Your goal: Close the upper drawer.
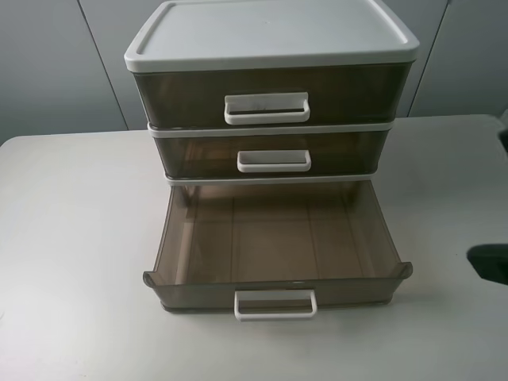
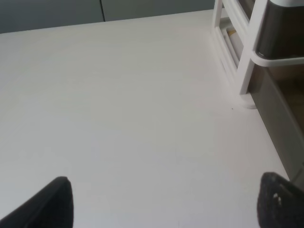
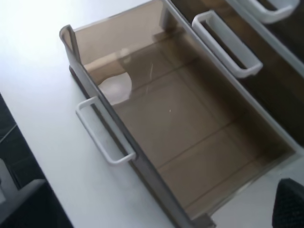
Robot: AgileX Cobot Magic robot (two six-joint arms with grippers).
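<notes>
Upper drawer [image 1: 270, 94]: one; smoky brown translucent plastic, rectangular front; sits pushed in, flush with the frame, directly beneath the lid at the top of the stack; carries one white loop handle [image 1: 267, 109].
Drawer cabinet [image 1: 274, 127]: one; three drawers stacked; white frame rails between tiers; white lid [image 1: 270, 32], flat with rounded corners, far edge cut off by the frame.
Middle drawer [image 1: 270, 153]: one; same tinted plastic; pushed in; white handle [image 1: 274, 161].
Bottom drawer [image 1: 278, 234]: one; pulled well out over the table; bare interior, floor showing faint moulded ribs; white handle [image 1: 275, 304] on its front lip.
Table [image 1: 71, 238]: one; pale, matt, smooth; carries the cabinet.
Left tool [image 2: 164, 206]: released; two dark fingertips [image 2: 50, 204] spread wide apart over bare table, beside the cabinet's left corner, grasping nothing; not seen in the high view.
Right tool [image 1: 489, 263]: a dark shape cut off at the right edge, apart from the bottom drawer; two fingertips show spread wide apart in its wrist view, so it is released.
</notes>
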